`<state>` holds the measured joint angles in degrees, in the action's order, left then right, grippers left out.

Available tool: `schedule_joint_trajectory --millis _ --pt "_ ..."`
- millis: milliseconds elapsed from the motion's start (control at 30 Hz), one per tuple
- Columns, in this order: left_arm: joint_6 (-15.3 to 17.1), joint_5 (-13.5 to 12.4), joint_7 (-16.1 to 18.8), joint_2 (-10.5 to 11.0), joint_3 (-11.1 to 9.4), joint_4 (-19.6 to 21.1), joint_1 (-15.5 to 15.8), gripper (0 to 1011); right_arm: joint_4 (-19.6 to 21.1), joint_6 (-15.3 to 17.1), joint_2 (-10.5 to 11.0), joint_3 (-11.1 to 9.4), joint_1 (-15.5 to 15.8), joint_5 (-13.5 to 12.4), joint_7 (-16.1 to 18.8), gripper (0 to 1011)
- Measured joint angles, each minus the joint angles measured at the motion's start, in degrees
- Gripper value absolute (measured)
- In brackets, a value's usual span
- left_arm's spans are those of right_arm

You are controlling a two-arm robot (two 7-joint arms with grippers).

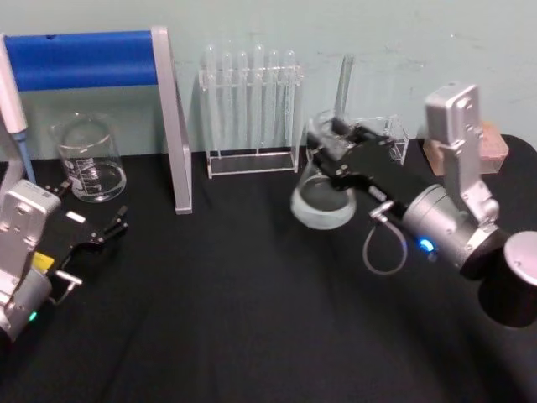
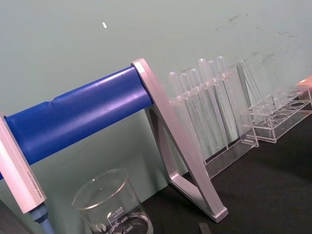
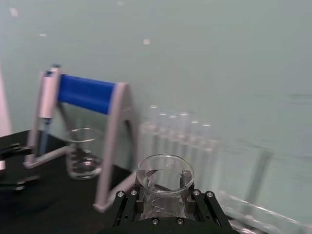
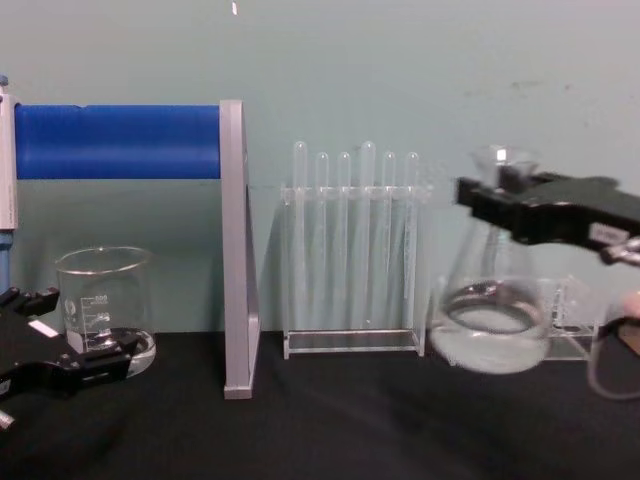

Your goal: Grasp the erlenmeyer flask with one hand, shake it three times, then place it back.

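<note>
1. Right gripper is clamped on the neck of the erlenmeyer flask, one finger on each side just under the flared rim. Its arm reaches in from 4 o'clock in the head view.
2. At about 1 o'clock above the black table, the flask is held neck up in the air. Its base is off the table.
3. At the flask's 10 o'clock, near it, stands the test-tube rack.
4. At the table's 10 o'clock, the beaker sits beside the blue-barred stand.
5. Left gripper rests at 8 o'clock, fingers apart and holding nothing, well apart from the flask.
</note>
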<state>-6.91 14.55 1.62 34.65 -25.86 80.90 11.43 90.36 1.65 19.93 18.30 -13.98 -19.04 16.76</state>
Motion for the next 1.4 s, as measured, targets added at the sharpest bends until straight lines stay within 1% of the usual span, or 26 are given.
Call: schedule_joint_trajectory --millis 200,400,500,667,833,1000,1033,1167,1233,1267,1333,1400 --pt "0.0 0.0 0.0 0.0 0.0 0.0 0.0 1001 -0.66 -0.1 -0.06 -3.04 0.39 0.77 -1.85 450" --pt "0.0 0.0 0.0 0.0 0.0 0.0 0.0 1001 -0.93 0.11 -0.27 -5.06 0.91 1.61 -2.63 449" --pt "0.0 0.0 0.0 0.0 0.0 0.0 0.0 1001 -0.95 0.31 -0.53 -5.65 1.09 1.95 -2.68 449" --pt "0.0 0.0 0.0 0.0 0.0 0.0 0.0 1001 -0.93 0.46 -1.09 -5.84 1.22 2.29 -2.22 450" --pt "0.0 0.0 0.0 0.0 0.0 0.0 0.0 1001 -0.61 0.79 -1.66 -4.92 1.35 2.42 -0.85 450" --pt "0.0 0.0 0.0 0.0 0.0 0.0 0.0 1001 0.38 1.19 -2.25 -2.47 1.59 2.28 1.51 449" --pt "0.0 0.0 0.0 0.0 0.0 0.0 0.0 1001 0.79 1.31 -2.39 -1.54 1.66 2.14 2.23 450" --pt "0.0 0.0 0.0 0.0 0.0 0.0 0.0 1001 1.6 1.5 -2.53 0.38 1.76 1.81 3.77 449" --pt "0.0 0.0 0.0 0.0 0.0 0.0 0.0 1001 2.34 1.69 -2.59 2.16 1.79 1.42 5.07 450" --pt "0.0 0.0 0.0 0.0 0.0 0.0 0.0 1001 2.34 1.69 -2.59 2.16 1.79 1.42 5.07 450" --pt "0.0 0.0 0.0 0.0 0.0 0.0 0.0 1001 3.08 1.82 -2.6 3.97 1.89 1.03 6.22 449" --pt "0.0 0.0 0.0 0.0 0.0 0.0 0.0 1001 3.48 1.89 -2.56 5.03 1.94 0.8 6.86 450"
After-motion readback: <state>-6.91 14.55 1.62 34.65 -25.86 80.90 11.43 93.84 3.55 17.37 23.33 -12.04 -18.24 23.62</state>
